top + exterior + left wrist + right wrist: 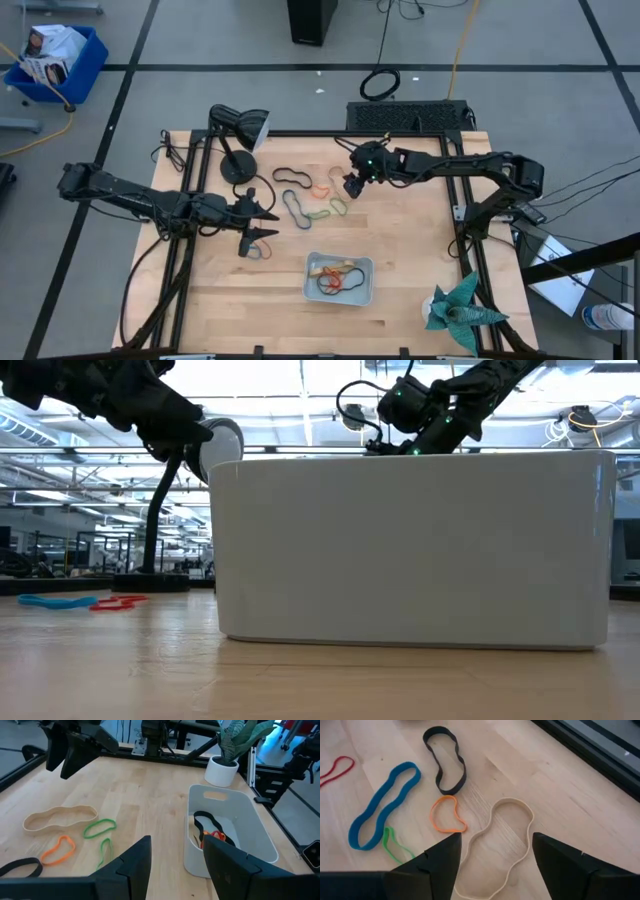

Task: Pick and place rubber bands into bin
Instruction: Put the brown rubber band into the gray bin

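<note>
so the bin (365,295) sits at the near middle of the wooden table (420,270), and it already has a few rubber bands inside, a black one (202,822) and an orange one (216,835) show clearly from the left wrist view. the rest of the loose bands are scattered on the table farther back, between the two arms: a black loop (445,760), a blue one (382,805), a small orange one (448,814), a big tan one (497,845), a thin green one (392,845) and a bit of red (337,769) off to the side.

the right gripper (353,186) hangs over that far cluster, just above the tan and orange bands, fingers (570,865) spread wide with nothing between them. the left gripper (262,224) is out over the left-middle of the table, a bit left of the bin, its fingers (132,865) also apart and empty, pointing toward the bin and the bands.

a black desk lamp (238,140) stands at the far left of the table, and a potted plant (458,308) sits at the near right corner. from the low view the bin's wall fills most of the frame, with the blue and red bands lying flat on the wood off to its left.
</note>
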### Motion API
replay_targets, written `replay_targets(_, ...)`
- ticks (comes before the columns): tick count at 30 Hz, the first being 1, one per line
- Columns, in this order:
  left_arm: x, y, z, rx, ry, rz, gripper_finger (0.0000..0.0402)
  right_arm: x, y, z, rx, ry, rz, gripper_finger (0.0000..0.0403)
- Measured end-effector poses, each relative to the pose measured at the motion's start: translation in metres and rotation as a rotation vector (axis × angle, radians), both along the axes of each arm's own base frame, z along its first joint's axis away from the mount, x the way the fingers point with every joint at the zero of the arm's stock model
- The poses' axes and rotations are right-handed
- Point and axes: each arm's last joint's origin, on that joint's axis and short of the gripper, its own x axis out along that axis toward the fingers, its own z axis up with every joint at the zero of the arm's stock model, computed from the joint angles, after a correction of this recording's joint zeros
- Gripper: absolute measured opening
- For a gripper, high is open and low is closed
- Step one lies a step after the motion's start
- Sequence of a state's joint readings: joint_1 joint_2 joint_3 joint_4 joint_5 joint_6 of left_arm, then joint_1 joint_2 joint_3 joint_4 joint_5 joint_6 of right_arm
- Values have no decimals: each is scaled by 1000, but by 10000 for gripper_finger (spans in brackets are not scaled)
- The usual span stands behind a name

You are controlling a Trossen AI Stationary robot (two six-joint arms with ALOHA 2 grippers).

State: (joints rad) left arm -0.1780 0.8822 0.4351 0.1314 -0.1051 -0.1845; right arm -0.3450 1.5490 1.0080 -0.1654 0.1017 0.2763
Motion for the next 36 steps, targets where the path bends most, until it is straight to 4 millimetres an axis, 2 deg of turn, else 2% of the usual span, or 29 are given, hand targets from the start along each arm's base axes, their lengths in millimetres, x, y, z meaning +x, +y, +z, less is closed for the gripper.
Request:
replay_targets(7, 0, 0, 0, 37, -3, -11, 184, 2, -1, -5, 35, -2, -50, 233)
replay_targets(13, 0, 0, 0, 43, -3, -13, 184, 9, -4, -32, -16, 107, -102, 216)
replay_targets(25, 0, 0, 0, 45, -3, -14, 184, 16, -7, -71, 83, 181, -188, 212)
replay_targets(31, 0, 0, 0, 46, -3, -14, 184, 16, -7, -81, 103, 210, -203, 206)
replay_targets(36, 0, 0, 0, 49, -3, -15, 184, 15, -6, -82, 108, 222, -201, 178)
